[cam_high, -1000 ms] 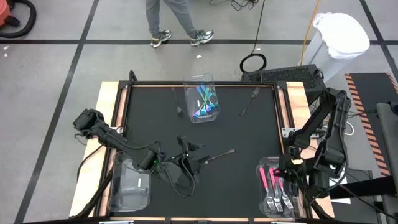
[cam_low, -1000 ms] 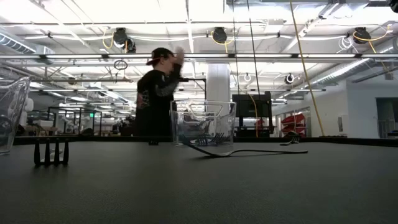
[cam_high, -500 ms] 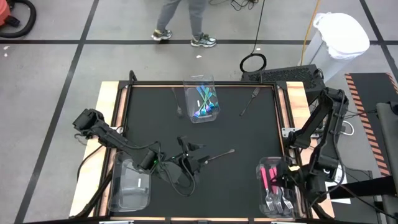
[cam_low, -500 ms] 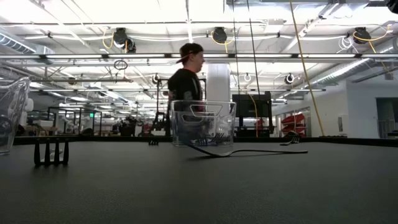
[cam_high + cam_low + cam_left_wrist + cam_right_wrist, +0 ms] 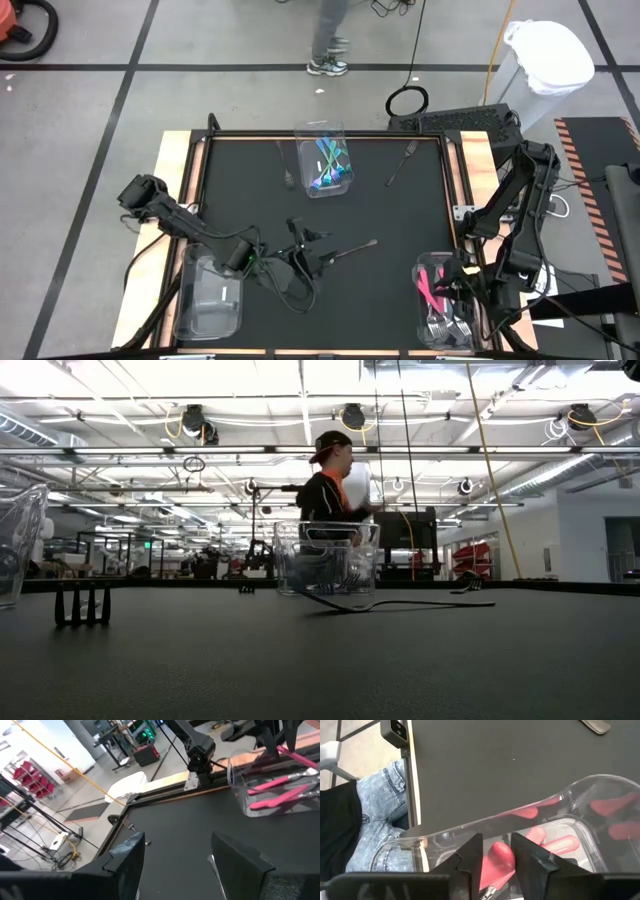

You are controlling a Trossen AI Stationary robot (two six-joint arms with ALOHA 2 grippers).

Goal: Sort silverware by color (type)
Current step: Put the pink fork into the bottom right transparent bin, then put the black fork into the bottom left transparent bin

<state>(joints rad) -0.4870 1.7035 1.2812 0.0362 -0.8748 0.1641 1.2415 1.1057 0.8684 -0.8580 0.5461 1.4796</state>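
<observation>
Three clear bins [image 5: 325,160], several black forks [image 5: 352,248]

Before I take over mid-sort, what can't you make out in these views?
- Left gripper, high view: whether it grips the dark fork; its dark fingers merge with the mat.
- Right gripper, right wrist view: a pink handle sits between the fingers; contact unclear.
- Pink bin, high view: utensil count, covered by the right arm.
- Far fork, low view: too small.
</observation>
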